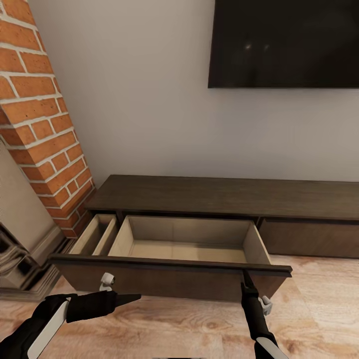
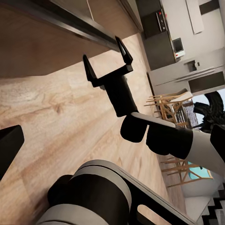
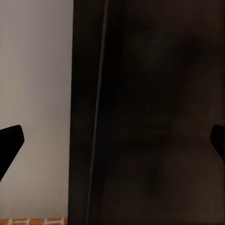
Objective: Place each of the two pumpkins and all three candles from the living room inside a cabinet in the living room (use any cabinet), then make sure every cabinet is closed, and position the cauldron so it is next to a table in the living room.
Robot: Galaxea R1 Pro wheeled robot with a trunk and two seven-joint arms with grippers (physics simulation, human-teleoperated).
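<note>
Beside brick chimney (image 1: 45,124), cabinet (image 1: 224,197) drawer open; TV (image 1: 284,42) above.

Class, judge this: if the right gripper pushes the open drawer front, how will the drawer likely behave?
The drawer is probably stiff, being a boxed wooden build. It looks empty, so likely light. With the right gripper near one end of the wide front, it may skew slightly while sliding into the cabinet.
</note>
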